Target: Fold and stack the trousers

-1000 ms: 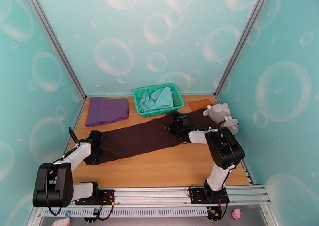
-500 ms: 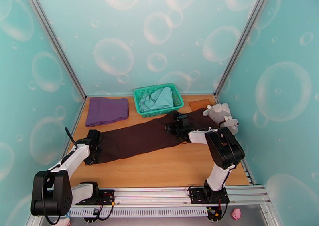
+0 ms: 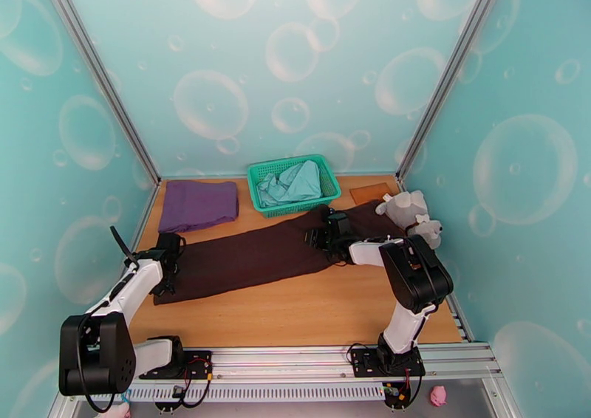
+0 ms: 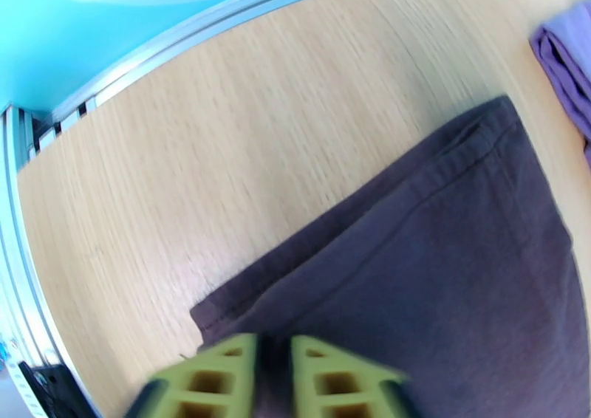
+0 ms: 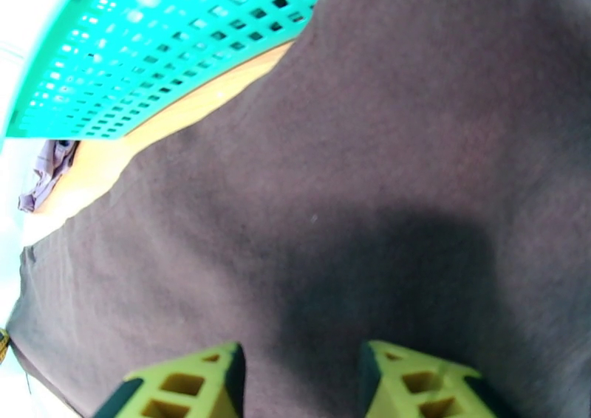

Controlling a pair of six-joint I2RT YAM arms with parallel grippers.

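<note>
The left tool (image 4: 270,382) is blurred and cut off by the bottom edge, so whether the trousers (image 4: 414,286) are caught in its narrow gap cannot be told. The cloth (image 4: 569,65) ahead-right of it is cropped. The right tool (image 5: 299,382) is cut off too, and the basket (image 5: 162,35) ahead of it runs off the top.

bright even overhead light; wrist views blurred, soft shadow darkens the trousers (image 5: 332,190)

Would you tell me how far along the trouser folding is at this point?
Done: the trousers lie flat in one long strip on the table, seemingly leg over leg. In hand: the left jaws sit at the strip's left end, the right jaws stand open over its right half. Left: the crosswise folds and the stacking.
</note>
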